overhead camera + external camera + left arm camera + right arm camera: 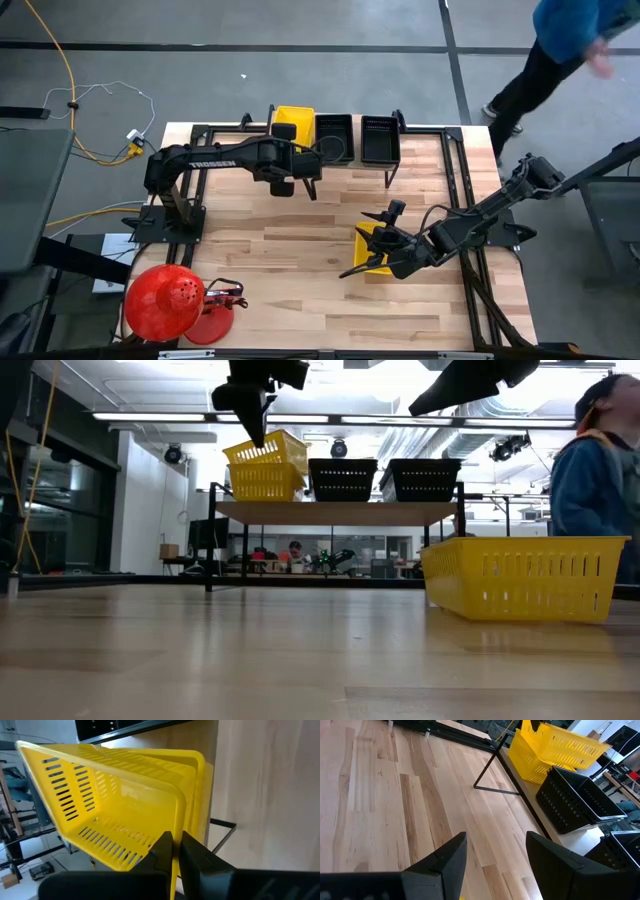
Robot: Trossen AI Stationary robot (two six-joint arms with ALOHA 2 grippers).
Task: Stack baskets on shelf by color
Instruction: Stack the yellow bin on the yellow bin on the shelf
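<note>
The shelf (420, 150) stands along the table's far edge. On its left end lie two yellow baskets, the upper one (266, 450) tilted in the lower one (262, 482). Two black baskets (343, 478) (425, 478) sit to their right. My left gripper (174, 851) is shut on the upper yellow basket (115, 805). Another yellow basket (380, 271) rests flat on the table at the right (525, 575). My right gripper (495, 855) hovers open above it, touching nothing. My left gripper pinches the rim of the upper yellow basket's near end wall (176, 827) between its two fingers, one inside the basket and one outside. The fingers slant down from the table's left side. The basket is tilted, its underside resting in the lower yellow basket (200, 780).
A red dome-shaped object (165, 300) sits at the table's near left corner. A person (570, 40) walks past the far right corner. Bare wood lies between the shelf and the near edge. Black frame rails (470, 200) run along the table's sides.
</note>
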